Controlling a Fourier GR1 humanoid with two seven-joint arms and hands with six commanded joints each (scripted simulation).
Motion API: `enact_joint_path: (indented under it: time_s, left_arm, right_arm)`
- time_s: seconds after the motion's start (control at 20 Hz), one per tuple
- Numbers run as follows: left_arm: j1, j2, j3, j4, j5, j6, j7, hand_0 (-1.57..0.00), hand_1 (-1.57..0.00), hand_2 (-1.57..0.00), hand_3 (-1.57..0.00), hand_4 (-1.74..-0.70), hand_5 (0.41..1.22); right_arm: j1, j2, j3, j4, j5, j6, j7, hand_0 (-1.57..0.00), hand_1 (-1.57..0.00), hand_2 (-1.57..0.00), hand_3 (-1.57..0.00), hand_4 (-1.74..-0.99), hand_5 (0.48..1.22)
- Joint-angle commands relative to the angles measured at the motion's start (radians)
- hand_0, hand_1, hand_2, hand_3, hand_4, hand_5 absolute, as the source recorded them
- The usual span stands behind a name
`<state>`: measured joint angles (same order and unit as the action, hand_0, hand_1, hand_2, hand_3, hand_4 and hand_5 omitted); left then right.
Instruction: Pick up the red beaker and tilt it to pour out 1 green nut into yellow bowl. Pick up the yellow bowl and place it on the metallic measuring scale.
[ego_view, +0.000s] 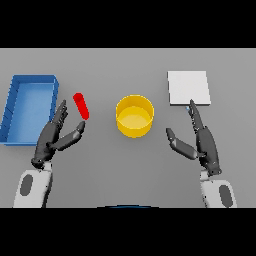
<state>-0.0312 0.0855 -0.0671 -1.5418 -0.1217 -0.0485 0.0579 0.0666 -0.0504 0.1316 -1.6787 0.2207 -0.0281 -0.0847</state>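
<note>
The grey surface (100, 165) runs wide and bare across the near half, with broad open room between the two arms. A blue tray (12, 107) sits at the far left edge, its long side running away from the robot. The red beaker (81, 105) lies just right of the tray and apart from it, its long axis slanting from upper left to lower right (which end is the mouth cannot be told). The left robot hand (50, 140) is just below and left of the beaker, fingers straight and spread, thumb reaching toward the beaker's lower end but not closed on it. The yellow bowl (135, 116) stands upright near the middle, open side up, with clear surface all round it. The metallic measuring scale (188, 88), a pale square plate, lies to the bowl's upper right, well apart from it. The right robot hand (202, 142) is open, fingertips reaching the scale's near edge, thumb out toward the bowl.
</note>
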Motion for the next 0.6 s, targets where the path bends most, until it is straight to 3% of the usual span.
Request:
enact_joint_path:
  time_s: [0.0, 0.4, 0.55]
  left_arm:
    - [-0.035, 0.005, 0.009, 0.036, -0.002, -0.001, -0.003, 0.0, 0.0, 0.0, 0.0, -1.18, 0.648]
    - [-0.23, -0.003, 0.04, 0.276, -0.023, 0.002, -0.082, 0.0, 0.0, 0.0, 0.0, -1.2, 0.651]
    - [-0.291, -0.001, 0.047, 0.345, -0.046, 0.022, -0.074, 0.0, 0.0, 0.0, 0.0, -1.2, 0.661]
  right_arm:
    - [0.006, -0.004, -0.003, -0.007, -0.008, 0.006, -0.013, 0.0, 0.0, 0.0, 0.0, -1.219, 0.626]
    - [-0.002, -0.01, -0.016, -0.003, -0.024, 0.013, -0.003, 0.0, 0.0, 0.0, 0.0, -1.222, 0.627]
    - [0.007, -0.007, -0.011, -0.006, -0.022, 0.014, -0.01, 0.0, 0.0, 0.0, 0.0, -1.226, 0.631]
